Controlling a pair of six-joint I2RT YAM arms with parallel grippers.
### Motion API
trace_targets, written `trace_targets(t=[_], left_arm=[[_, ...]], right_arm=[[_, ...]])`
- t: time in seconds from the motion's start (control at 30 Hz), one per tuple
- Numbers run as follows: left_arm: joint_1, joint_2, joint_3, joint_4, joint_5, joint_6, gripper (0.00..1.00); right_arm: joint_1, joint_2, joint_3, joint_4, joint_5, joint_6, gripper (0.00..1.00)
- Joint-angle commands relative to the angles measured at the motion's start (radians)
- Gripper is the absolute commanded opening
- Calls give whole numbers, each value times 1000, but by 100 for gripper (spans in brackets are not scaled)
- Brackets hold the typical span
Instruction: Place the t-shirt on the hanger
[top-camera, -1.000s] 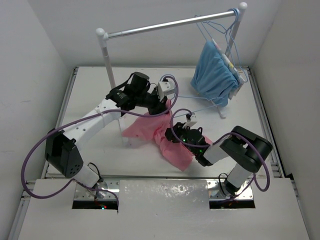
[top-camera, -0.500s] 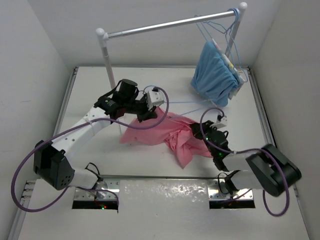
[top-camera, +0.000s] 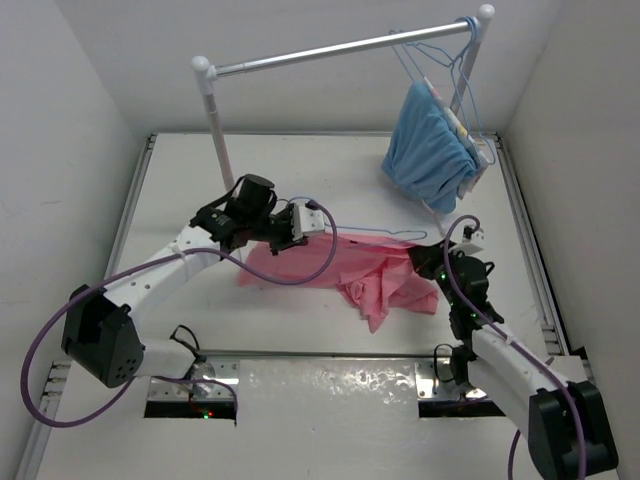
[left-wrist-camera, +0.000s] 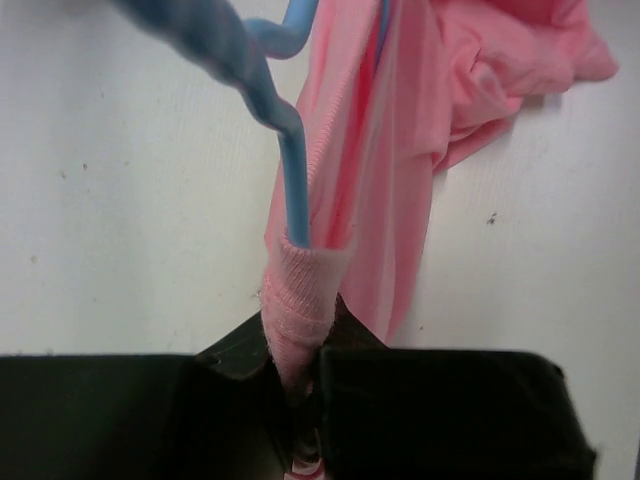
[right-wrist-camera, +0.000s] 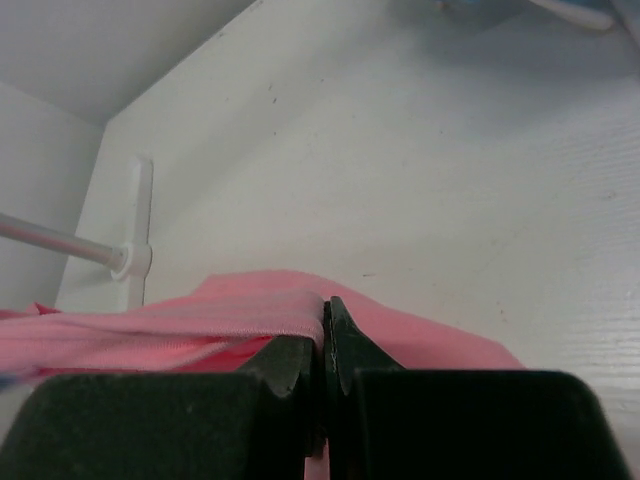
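since half a second before, the right arm had swung out toward the near right corner of the table (top-camera: 180, 190), its elbow now low by its base. the right gripper (top-camera: 436, 266) had drawn the cloth along with it. the t-shirt (top-camera: 375, 280) lay wider and flatter than before, stretched across the middle of the table between the two grippers instead of bunched under the right one. the left gripper (top-camera: 298, 230) had dipped slightly nearer and sat at the shirt's left end.

in the left wrist view the jaws were pressed together on a rolled, ribbed edge of the salmon-pink knit. the hanger (left-wrist-camera: 292, 190), a thin light-blue wire with a kink and a twisted stretch above it, ran down into that roll. whether the wire itself reached the jaws could not be told. from above, the wire showed as a pale line along the shirt's far edge. in the right wrist view the black jaws were closed on a taut band of the same pink fabric, pulled flat to the left.

the shirt's right half was crumpled in loose pleats and its left half lay smoother. at the back right a light-blue garment (top-camera: 430, 150) hung in gathered folds among spare wire hangers (top-camera: 407, 65) on a silver rail (top-camera: 330, 48) carried by white posts (top-camera: 214, 120). a purple cable (top-camera: 295, 283) looped from the left arm over the shirt.
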Motion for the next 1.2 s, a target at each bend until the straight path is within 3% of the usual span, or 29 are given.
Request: trace_targets(t=[0.0,0.2,0.27,0.43,0.53,0.83,0.9,1.07,1.13,1.17], left_arm=[[28,-43,-38,-2,-197,40,0],[9,-29,-121,118,-402,39,0],[-8,-22,-153,159,-493,55,0],[-31,-20,-180,168,-507,135,0],[-90,11,-205,228,-704,158,0],[-191,169,-135,291,-986,129,0],[-203,173,-112,293,-971,120,0],[-235,129,-47,218,-713,86,0],[-243,114,-24,160,-597,86,0],[-243,98,-18,143,-555,85,0]], right_arm=[[-100,4,74,-223,44,-99,0],[-111,44,132,-230,-84,-151,0],[-111,22,177,-325,-30,-209,0],[-106,43,231,-482,113,-346,0],[-88,49,231,-468,149,-383,0],[78,127,324,-528,245,-506,0],[98,130,318,-496,188,-516,0],[110,129,324,-419,-40,-569,2],[110,117,376,-431,-161,-628,16],[110,106,405,-456,-189,-653,36]])
